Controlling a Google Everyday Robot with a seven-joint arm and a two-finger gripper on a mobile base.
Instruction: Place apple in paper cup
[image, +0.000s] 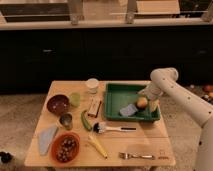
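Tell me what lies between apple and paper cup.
Camera view: bare floor and the left wall of the green tray lie between apple and paper cup; gripper is beside the apple.

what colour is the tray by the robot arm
Green: the tray, in the camera view; the claw hangs over it beside the apple.

Was built of smooth, off-white tubular arm links, joined by a rounded, bulbous elbow joint, and ended in a duller, beige-toned gripper close by the right edge of the worktop, nearer its far corner.
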